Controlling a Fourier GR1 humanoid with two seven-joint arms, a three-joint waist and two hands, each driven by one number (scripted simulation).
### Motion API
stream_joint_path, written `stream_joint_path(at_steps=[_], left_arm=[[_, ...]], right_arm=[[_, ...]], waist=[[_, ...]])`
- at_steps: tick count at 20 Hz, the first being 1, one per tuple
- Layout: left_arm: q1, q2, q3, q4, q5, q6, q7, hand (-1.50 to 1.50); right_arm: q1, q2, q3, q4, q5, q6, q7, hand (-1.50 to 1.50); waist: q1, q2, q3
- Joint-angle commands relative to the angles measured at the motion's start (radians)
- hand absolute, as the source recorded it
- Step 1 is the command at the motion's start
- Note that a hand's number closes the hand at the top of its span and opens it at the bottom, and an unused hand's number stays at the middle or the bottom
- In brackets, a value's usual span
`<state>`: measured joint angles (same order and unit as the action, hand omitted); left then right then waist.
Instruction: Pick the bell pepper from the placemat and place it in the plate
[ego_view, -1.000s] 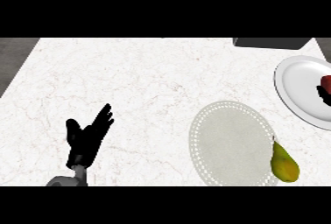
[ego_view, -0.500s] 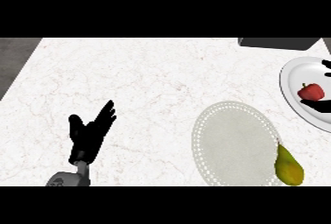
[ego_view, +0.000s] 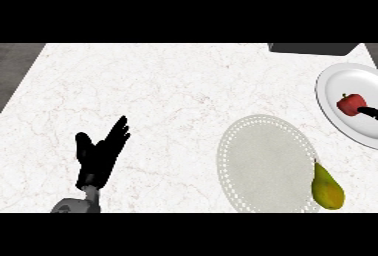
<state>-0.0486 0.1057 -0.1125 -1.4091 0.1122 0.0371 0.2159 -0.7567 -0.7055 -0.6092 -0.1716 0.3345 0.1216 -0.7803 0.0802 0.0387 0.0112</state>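
At the view's right edge only dark fingers (ego_view: 368, 111) of the right hand showed, lying over the round white plate (ego_view: 332, 82) with their tips touching or just beside the small red bell pepper (ego_view: 349, 103); whether they were pinched on it or slack could not be told. The pepper sat inside the plate, toward its left half, upright with its green stem up, so it lay to the left of those fingertips. By this the placing looked done or nearly so, and the coming move was judged to turn on the fingers drawing off to the right, away from the pepper, without nudging it.

The right hand was by far the nearer; the black left hand (ego_view: 98, 156) rested well apart on the white marble counter (ego_view: 162, 90) at lower left, fingers straight and spread, pointing up.

Below and left of the plate lay the pale round lace-edged placemat (ego_view: 266, 162), bare of the pepper, with a yellow-green pear-shaped fruit (ego_view: 327, 188) at its right rim.

Against half a second before, the plate and pepper showed at much the same spot by the right edge, and less of the right hand was in sight.
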Motion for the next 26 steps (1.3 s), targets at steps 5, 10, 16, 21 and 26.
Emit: stream_joint_path(at_steps=[5, 10, 16, 21, 26], left_arm=[[0.020, -0.023, -0.018, 0.023, -0.021, 0.012, -0.036, 0.00], [0.038, -0.004, -0.003, -0.013, -0.005, 0.006, -0.005, 0.00], [0.022, 0.007, 0.026, -0.010, 0.017, -0.005, -0.008, 0.00], [0.086, 0.009, 0.018, -0.014, 0.007, -0.006, -0.030, 0.00], [0.033, -0.010, 0.027, 0.005, 0.012, 0.012, -0.011, 0.00]], right_arm=[[0.034, -0.113, -0.036, 0.052, -0.043, 0.297, -0.003, -1.50], [0.128, -0.180, -0.011, 0.039, -0.027, 0.478, -0.074, -1.50], [0.215, -0.190, 0.039, -0.009, 0.011, 0.506, -0.135, -1.50], [0.295, -0.191, 0.062, -0.035, 0.020, 0.486, -0.206, -1.50], [0.334, -0.199, 0.086, -0.047, 0.030, 0.471, -0.233, -1.50]], waist=[[-0.015, -0.001, 0.000], [-0.031, -0.012, 0.001], [-0.036, -0.014, 0.003], [-0.041, -0.020, 0.003], [-0.055, -0.018, 0.003]])
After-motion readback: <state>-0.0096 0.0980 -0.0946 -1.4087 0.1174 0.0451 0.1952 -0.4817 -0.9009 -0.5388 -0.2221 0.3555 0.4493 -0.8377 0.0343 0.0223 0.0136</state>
